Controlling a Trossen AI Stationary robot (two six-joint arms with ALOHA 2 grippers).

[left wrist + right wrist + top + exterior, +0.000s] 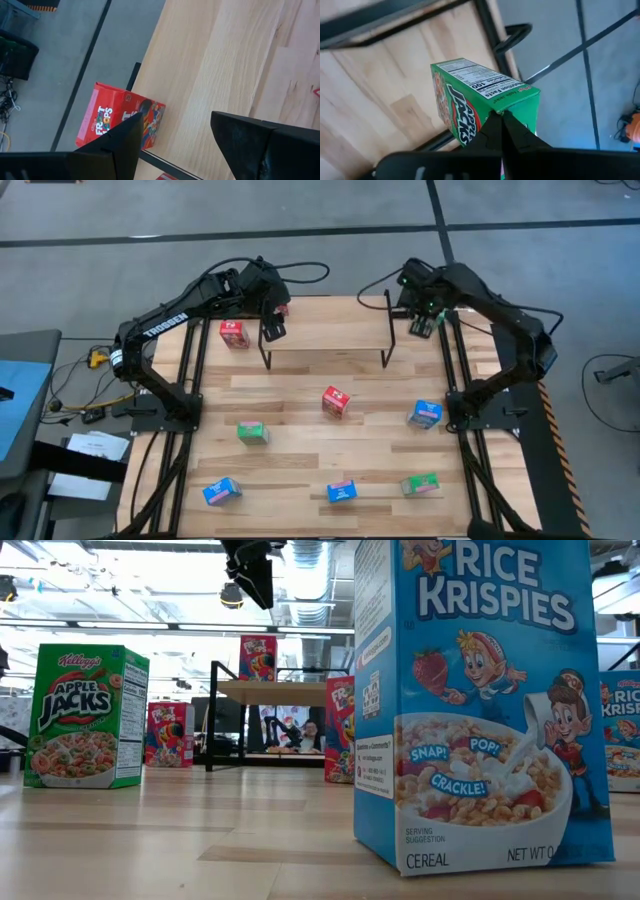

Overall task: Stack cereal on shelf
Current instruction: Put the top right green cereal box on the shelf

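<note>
From the high view I have both arms up at the far edge, one at each end of the shelf [325, 323]. Left gripper [272, 320] sits over the shelf's left end, right gripper [424, 322] at its right end.

Left wrist view fills in what overhead hides: the left fingers [112, 147] are spread wide, holding nothing, and a red Froot Loops box [119, 116] stands on the shelf board right at its corner below them. The low view confirms a red box [258, 658] upright on the shelf top.

Right wrist view: a green Apple Jacks box [480, 100] is pinched between the right fingers, which look nearly closed on its top edge, box beside the shelf, just off its right end. In the high view I only get a sliver of green there.

Rest of the cereal is on the table [300, 445], all apart from each other: red box [234, 333] just left of the shelf, another red one [335, 401] mid-table, green box [253, 433] to the left, blue box [425, 414] to the right, and along the near edge blue [221, 492], blue [342, 492], green [420, 483].

Low view is mostly filled by a Rice Krispies box [480, 700] close to the lens, with an Apple Jacks box [85, 715] at left.
</note>
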